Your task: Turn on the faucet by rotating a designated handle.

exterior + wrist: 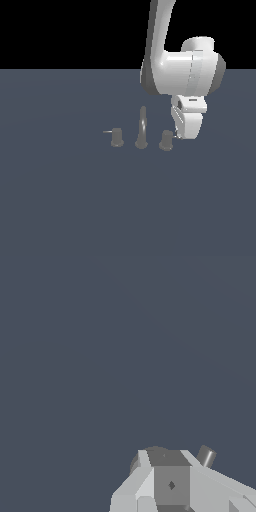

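Now the white, blocky gripper (pixel 178 134) sits low beside the short, round-topped dull-grey handle (pixel 166 140), right at its thin rod. Whether its jaws are parted, I can't tell. Smooth, bare slate floor (pixel 60 200) lies open all around the small metal faucet (pixel 141 129).

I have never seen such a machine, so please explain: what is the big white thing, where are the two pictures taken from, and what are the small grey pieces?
The white shape is a simulated robot arm ending in a gripper. One picture comes from a camera off the arm, the other from a camera on its wrist, looking past the gripper's fingers. On the dark blue-grey floor stands a small dull-grey metal faucet: a tall slim spout between two stubby knobs. The gripper is beside the rounded grey knob handle on the exterior view's right. Nothing is visibly held.
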Controlling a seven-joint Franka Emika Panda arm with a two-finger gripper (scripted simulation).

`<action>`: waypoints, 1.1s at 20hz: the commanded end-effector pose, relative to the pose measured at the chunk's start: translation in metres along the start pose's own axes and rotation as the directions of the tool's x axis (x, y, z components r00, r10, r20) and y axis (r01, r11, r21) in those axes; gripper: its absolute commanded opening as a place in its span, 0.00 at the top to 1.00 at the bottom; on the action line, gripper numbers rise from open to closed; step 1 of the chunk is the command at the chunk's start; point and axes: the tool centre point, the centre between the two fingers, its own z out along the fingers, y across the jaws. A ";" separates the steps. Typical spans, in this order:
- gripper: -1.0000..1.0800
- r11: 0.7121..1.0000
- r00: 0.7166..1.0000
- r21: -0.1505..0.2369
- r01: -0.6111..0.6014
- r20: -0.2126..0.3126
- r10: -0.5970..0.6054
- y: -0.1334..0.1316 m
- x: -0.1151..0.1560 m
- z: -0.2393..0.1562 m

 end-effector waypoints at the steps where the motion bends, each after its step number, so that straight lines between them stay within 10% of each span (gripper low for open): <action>1: 1.00 1.000 1.000 -0.031 -0.004 0.005 0.004 0.021 -0.002 0.003; 22: 1.00 0.999 1.000 -0.023 -0.031 -0.005 0.031 0.046 -0.028 0.001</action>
